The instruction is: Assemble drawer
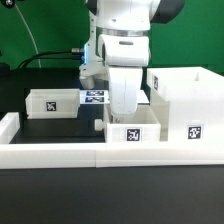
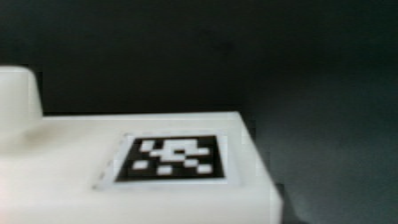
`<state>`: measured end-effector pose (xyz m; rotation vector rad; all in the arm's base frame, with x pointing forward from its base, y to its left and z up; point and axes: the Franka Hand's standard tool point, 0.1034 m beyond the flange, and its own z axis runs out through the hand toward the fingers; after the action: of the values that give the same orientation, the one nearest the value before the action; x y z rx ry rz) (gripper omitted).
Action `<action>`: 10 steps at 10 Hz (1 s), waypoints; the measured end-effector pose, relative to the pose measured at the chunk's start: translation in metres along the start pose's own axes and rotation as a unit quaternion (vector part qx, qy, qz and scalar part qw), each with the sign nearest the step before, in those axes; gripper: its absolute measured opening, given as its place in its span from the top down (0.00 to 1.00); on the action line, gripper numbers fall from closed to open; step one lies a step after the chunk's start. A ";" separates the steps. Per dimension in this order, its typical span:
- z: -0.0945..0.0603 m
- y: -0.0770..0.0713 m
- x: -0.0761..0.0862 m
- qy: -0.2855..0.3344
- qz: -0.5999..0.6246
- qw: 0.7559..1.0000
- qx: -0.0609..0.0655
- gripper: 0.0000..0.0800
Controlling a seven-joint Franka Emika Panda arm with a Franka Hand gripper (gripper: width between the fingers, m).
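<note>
Exterior view shows the gripper (image 1: 124,106) lowered onto the near tray (image 1: 133,128), which sits just inside the border rail (image 1: 55,152) and close beside the casing (image 1: 186,100) on the exterior view's right; the far tray (image 1: 52,100) lies well apart on the exterior view's left, near the marker board (image 1: 97,96). The arm's own body hides the fingertips, so it cannot be told whether the gripper is released or clenched on the tray wall. Wrist view gives only a blurred white face bearing a tag (image 2: 173,160). The parts look like light, stiff, smooth plastic, probably slippery; a thin upright tray wall seems the best place to pinch, squarely and clear of the tags
</note>
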<state>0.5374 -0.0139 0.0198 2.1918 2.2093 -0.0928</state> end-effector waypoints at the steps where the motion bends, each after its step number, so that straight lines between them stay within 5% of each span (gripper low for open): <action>1: 0.001 -0.001 0.003 0.000 -0.002 1.000 0.006 0.95; 6: -0.001 0.004 0.010 0.003 0.003 1.000 0.000 0.95; 8: -0.001 0.005 0.010 0.006 0.004 1.000 -0.016 0.95; 10: 0.001 0.003 0.013 0.006 0.013 1.000 -0.012 0.95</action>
<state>0.5408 -0.0007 0.0184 2.2152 2.1757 -0.0525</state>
